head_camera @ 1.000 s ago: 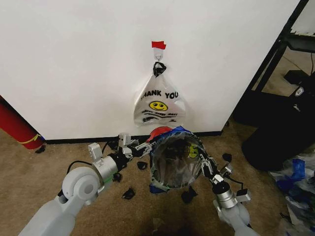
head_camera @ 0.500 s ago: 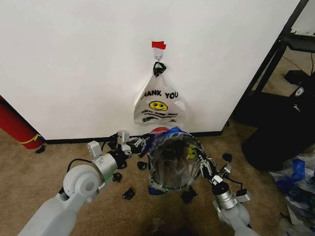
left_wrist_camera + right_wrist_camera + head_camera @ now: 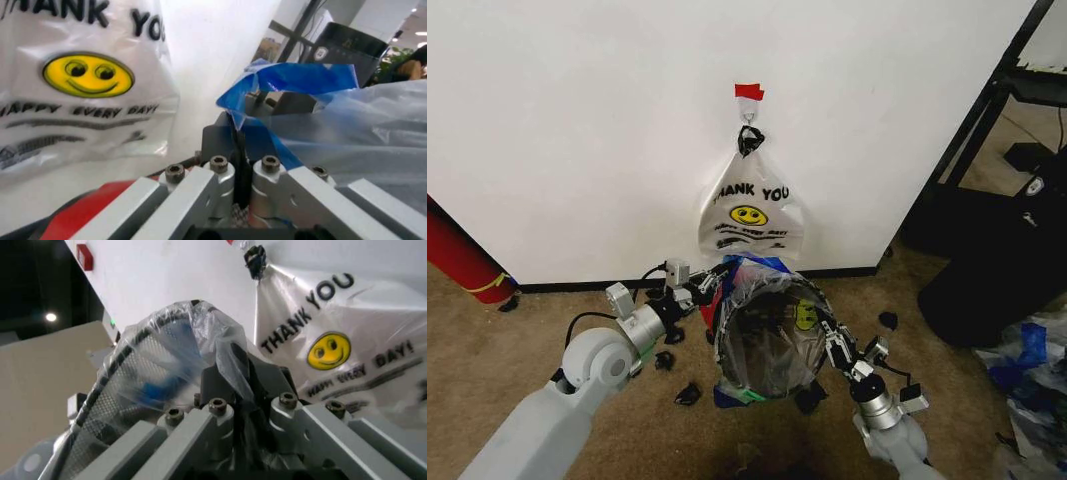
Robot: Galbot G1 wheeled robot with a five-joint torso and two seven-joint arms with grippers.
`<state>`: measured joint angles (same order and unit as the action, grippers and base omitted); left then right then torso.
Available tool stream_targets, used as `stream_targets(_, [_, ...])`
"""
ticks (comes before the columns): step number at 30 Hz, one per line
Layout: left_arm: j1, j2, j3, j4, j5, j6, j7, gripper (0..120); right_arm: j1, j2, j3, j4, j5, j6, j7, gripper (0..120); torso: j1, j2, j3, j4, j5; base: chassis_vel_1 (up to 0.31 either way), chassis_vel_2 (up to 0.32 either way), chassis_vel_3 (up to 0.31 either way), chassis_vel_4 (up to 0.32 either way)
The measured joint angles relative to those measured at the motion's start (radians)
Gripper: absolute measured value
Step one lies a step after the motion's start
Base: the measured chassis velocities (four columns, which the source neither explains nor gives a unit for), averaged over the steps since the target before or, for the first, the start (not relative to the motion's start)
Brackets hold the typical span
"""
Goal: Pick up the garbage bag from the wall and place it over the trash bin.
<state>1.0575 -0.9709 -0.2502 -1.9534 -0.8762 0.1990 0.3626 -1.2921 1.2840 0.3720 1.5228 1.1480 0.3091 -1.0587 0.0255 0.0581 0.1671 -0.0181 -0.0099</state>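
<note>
The garbage bag [image 3: 767,340], see-through with blue edges and a small yellow smiley, is stretched around the trash bin [image 3: 757,325], whose black mesh shows through the plastic. My left gripper [image 3: 704,288] is shut on the bag's blue edge [image 3: 287,80] on the left side; its fingers [image 3: 223,172] pinch the blue strip. My right gripper [image 3: 832,338] is shut on the clear plastic at the right side, with film bunched between its fingers [image 3: 220,415]. The bin's mesh [image 3: 127,385] lies beside that grip. The wall [image 3: 577,120] carries a hook [image 3: 749,116] under red tape [image 3: 749,91].
A white "THANK YOU" smiley bag [image 3: 749,215] hangs from the hook right behind the bin. A large red cylinder [image 3: 462,255] leans at the left. Black scraps [image 3: 689,393] lie on the carpet. A black rack [image 3: 992,110] and loose plastic bags [image 3: 1027,350] stand at the right.
The bag's mouth has shifted left and toward me around the bin. Both grippers moved left with it, the right still holding its edge, the left now closed on it too.
</note>
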Motion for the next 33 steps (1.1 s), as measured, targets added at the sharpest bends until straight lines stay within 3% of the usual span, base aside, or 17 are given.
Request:
stream_targets(10, [-0.04, 0.001, 0.006, 0.045, 0.013, -0.036, 0.004, 0, -0.001, 0.007, -0.005, 0.001, -0.001, -0.014, -0.011, 0, 0.0, 0.0, 0.0, 0.0, 0.0, 0.0, 0.0, 0.0, 0.0])
stream_targets(25, [-0.044, 0.022, 0.009, 0.077, 0.115, -0.07, -0.007, 0, 0.0, 0.023, -0.007, -0.001, -0.003, -0.018, -0.008, 0, 0.0, 0.0, 0.0, 0.0, 0.0001, 0.0, 0.0, 0.0, 0.0])
stream_targets(33, [-0.019, 0.056, -0.031, 0.099, 0.221, -0.108, 0.067, 28, -0.004, 0.033, -0.01, 0.001, -0.008, -0.006, 0.035, 0, 0.0, 0.0, 0.0, 0.0, 0.0, 0.0, 0.0, 0.0, 0.0])
